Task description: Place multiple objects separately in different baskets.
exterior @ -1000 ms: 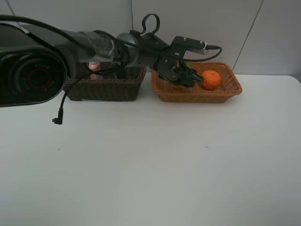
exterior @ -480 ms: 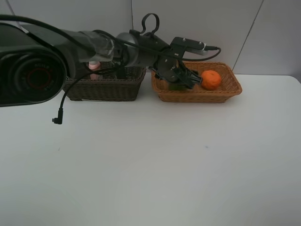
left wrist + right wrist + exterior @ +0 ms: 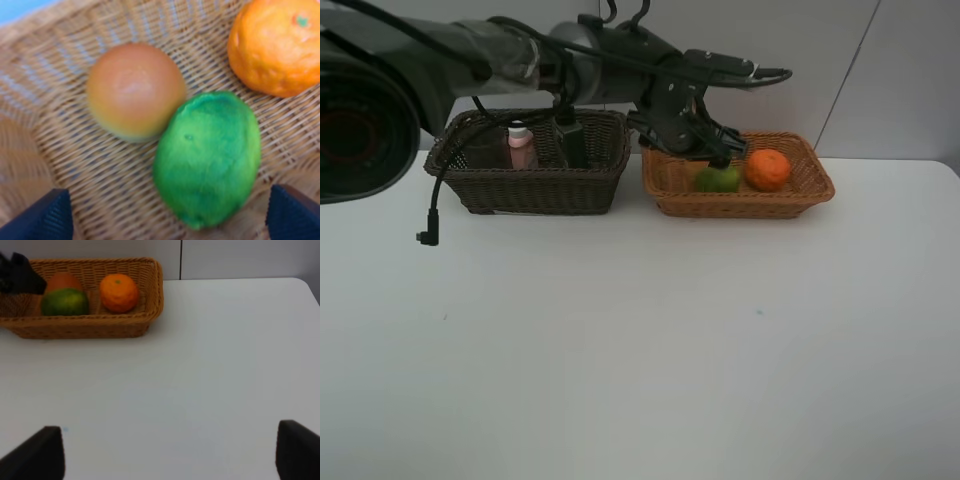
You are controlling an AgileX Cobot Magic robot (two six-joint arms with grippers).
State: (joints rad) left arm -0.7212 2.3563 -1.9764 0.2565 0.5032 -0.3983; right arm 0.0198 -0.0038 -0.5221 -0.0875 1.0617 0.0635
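White tabletop against a pale panelled wall.

A broad, smooth white table fills most of the high view, its matte surface evenly lit with only soft, faint shadows. A few tiny dark specks dot it. Its far edge meets a pale grey-white wall made of flat panels, split by thin dark seams, one upright and one slanting. From the right wrist view the same table shows a rounded far corner, with the wall seam running straight up behind it.
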